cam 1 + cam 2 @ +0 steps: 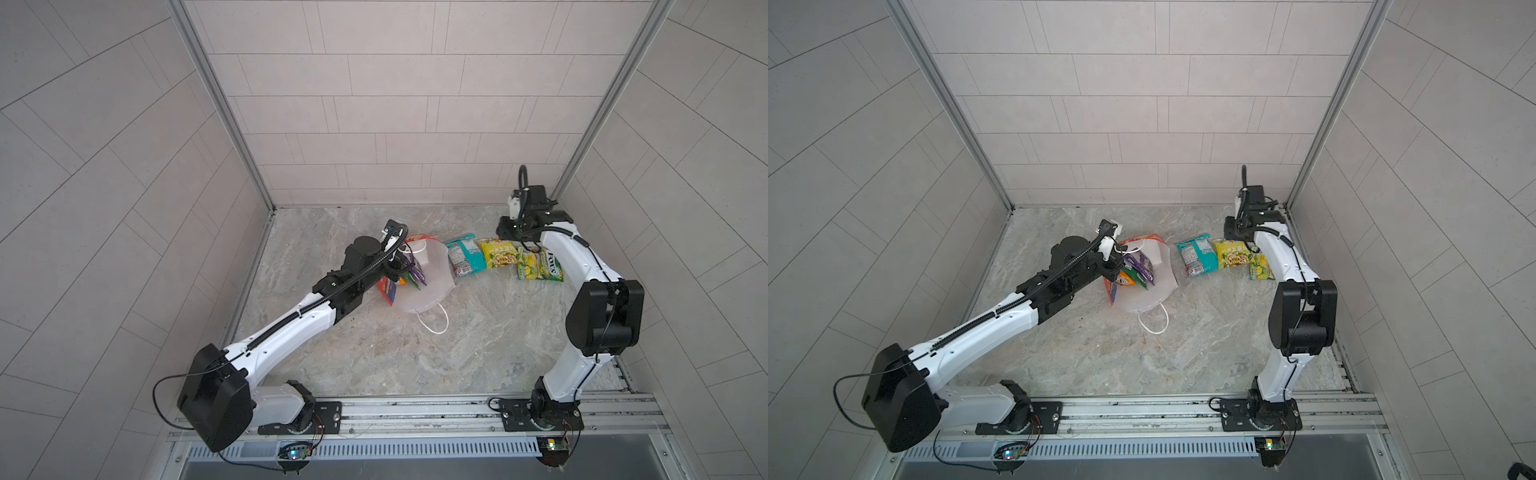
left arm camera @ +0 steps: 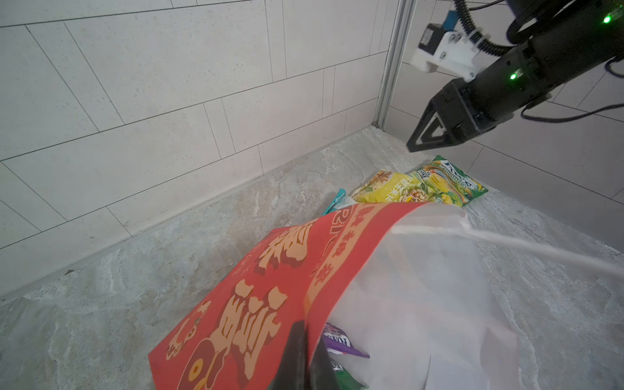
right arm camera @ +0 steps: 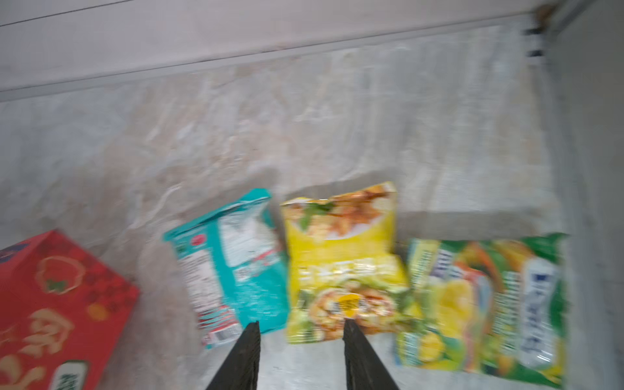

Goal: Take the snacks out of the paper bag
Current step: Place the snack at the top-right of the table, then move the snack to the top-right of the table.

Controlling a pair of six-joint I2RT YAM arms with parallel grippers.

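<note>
The red paper bag (image 1: 419,291) (image 1: 1148,293) lies on its side, its white inside facing up. My left gripper (image 2: 305,329) (image 1: 397,266) is shut on the edge of the bag's red upper wall (image 2: 263,287). A purple packet (image 2: 341,342) (image 1: 1140,266), a green one (image 2: 344,378) and an orange one (image 1: 1126,279) show inside the mouth. On the floor to the right lie a teal packet (image 3: 236,260) (image 1: 463,253), a yellow one (image 3: 341,263) (image 1: 498,252) and a green-yellow FOX'S one (image 3: 483,304) (image 1: 540,266). My right gripper (image 3: 302,326) (image 1: 505,227) hovers open over them, holding nothing.
A white cord handle (image 1: 434,322) trails from the bag toward the front. The tiled back wall and the corner post (image 2: 388,84) stand close behind the right gripper and the packets. A metal rail (image 1: 415,411) runs along the front edge.
</note>
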